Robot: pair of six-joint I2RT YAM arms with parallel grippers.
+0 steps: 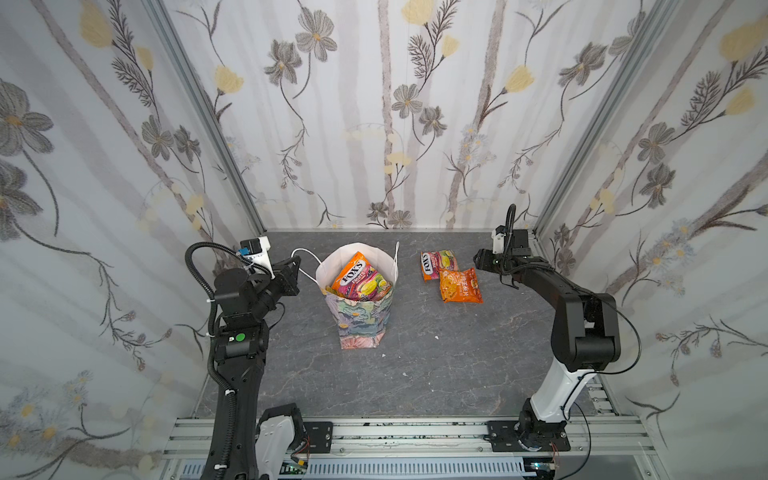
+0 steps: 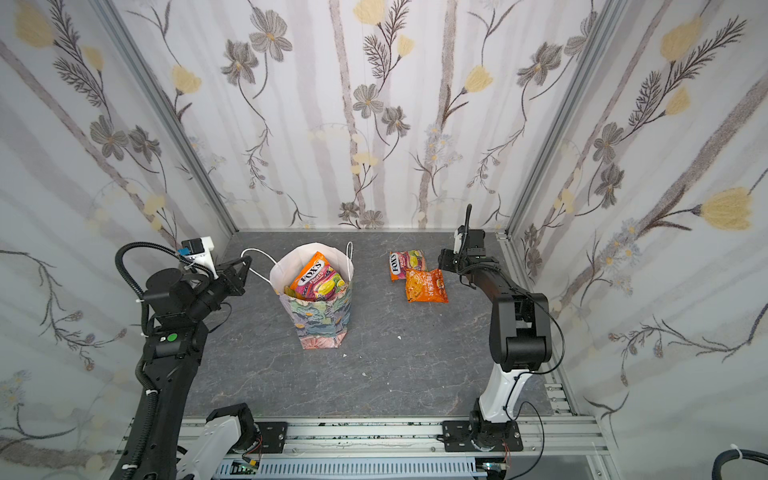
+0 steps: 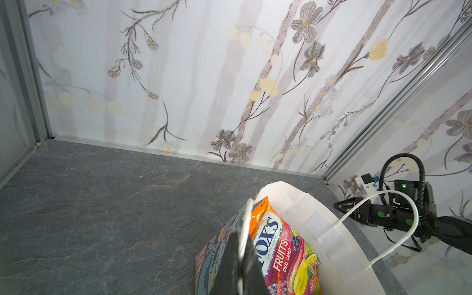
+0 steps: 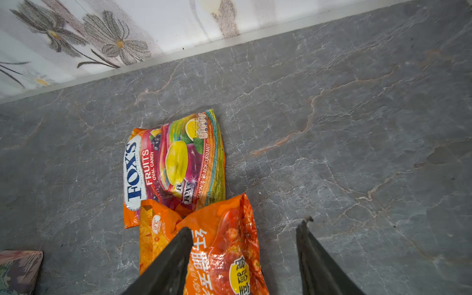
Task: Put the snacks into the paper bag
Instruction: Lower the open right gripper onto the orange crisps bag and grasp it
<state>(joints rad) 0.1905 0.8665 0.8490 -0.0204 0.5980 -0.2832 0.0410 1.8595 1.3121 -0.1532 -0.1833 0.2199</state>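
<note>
We're clamping left gripper point(image 1: 297, 259) on the floral paper bag's point(image 1: 361, 324) white cord handle point(image 3: 245, 224); right gripper point(image 1: 477, 261) is gaping near glossy orange pouch point(image 1: 461, 286), five o'clock from "FOX'S FRUITS" pack point(image 1: 438, 264).

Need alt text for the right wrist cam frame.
The open right gripper is poised over an orange snack pouch that overlaps one end of a FOX'S Fruits candy pouch, both lying on the grey marbled table. A corner of the paper bag shows at the frame edge, floral wall behind.
</note>
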